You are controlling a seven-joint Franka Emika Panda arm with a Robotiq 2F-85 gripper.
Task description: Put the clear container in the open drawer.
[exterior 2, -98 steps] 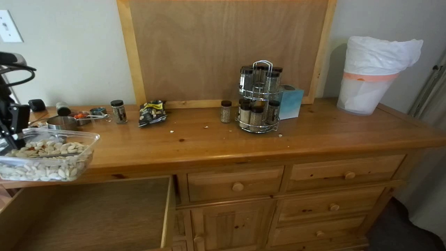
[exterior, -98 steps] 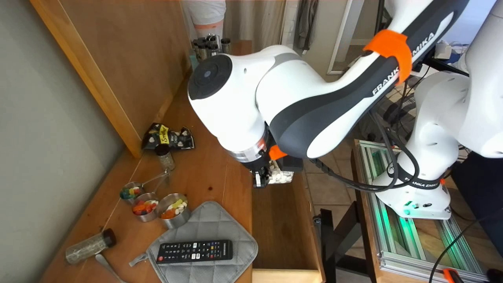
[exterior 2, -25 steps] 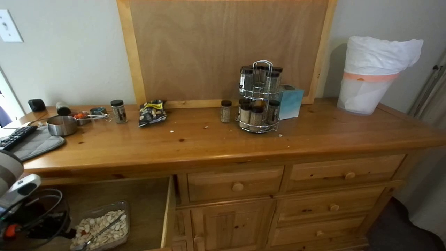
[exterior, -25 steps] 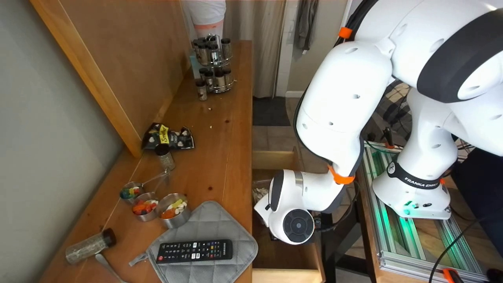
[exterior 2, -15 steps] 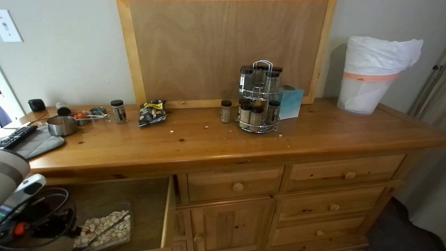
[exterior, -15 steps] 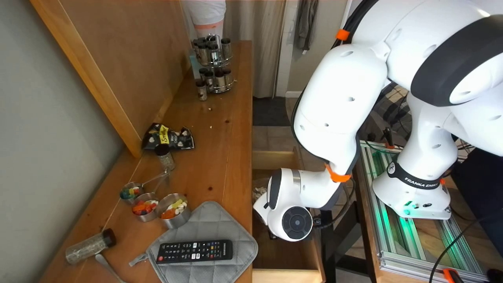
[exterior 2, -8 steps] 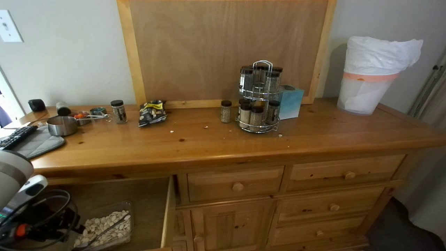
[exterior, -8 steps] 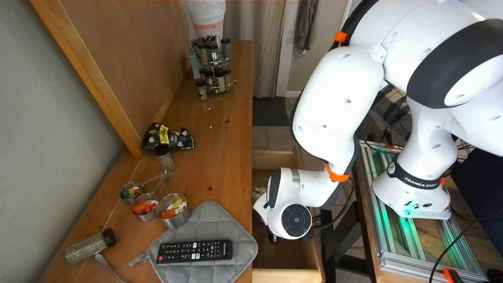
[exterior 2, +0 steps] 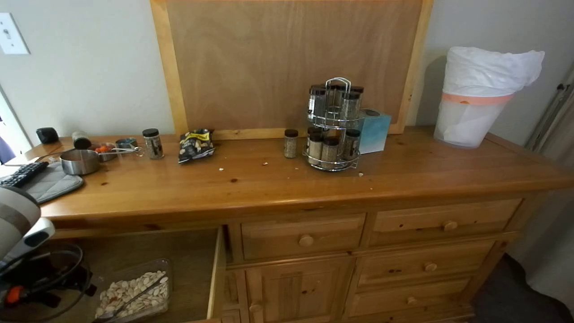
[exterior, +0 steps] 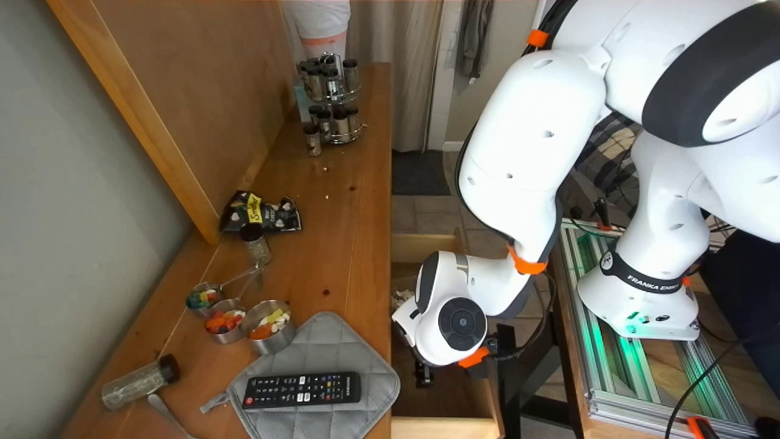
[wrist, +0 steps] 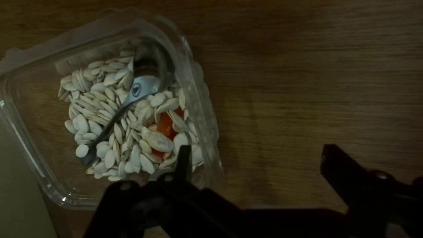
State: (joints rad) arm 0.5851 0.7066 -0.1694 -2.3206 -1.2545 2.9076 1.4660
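Observation:
The clear container [exterior 2: 134, 291] lies on the floor of the open drawer [exterior 2: 218, 273], near its right side wall in this exterior view. Pale seeds, orange-red bits and a metal spoon fill it, as the wrist view shows of the container [wrist: 43, 132]. My arm hides most of the container [exterior: 402, 297] in an exterior view. My gripper [wrist: 256, 147] stands wide open inside the drawer [exterior: 445, 427]. One finger [wrist: 183, 162] overlaps the tub's edge in the wrist view; the other is well apart over bare wood. Nothing is gripped.
On the wooden counter [exterior: 341, 244] are a grey potholder [exterior: 329, 341] with a black remote [exterior: 301, 390], metal cups [exterior: 268, 326] of sweets, spice jars, a snack bag [exterior: 259, 212] and a spice rack [exterior 2: 332, 125]. The counter edge borders the drawer.
Several seconds ago my gripper held the container above the drawer; now it rests inside. Over the last second the container shifted hardly at all, the jaws spread, and the hand tilted and drew back slightly.

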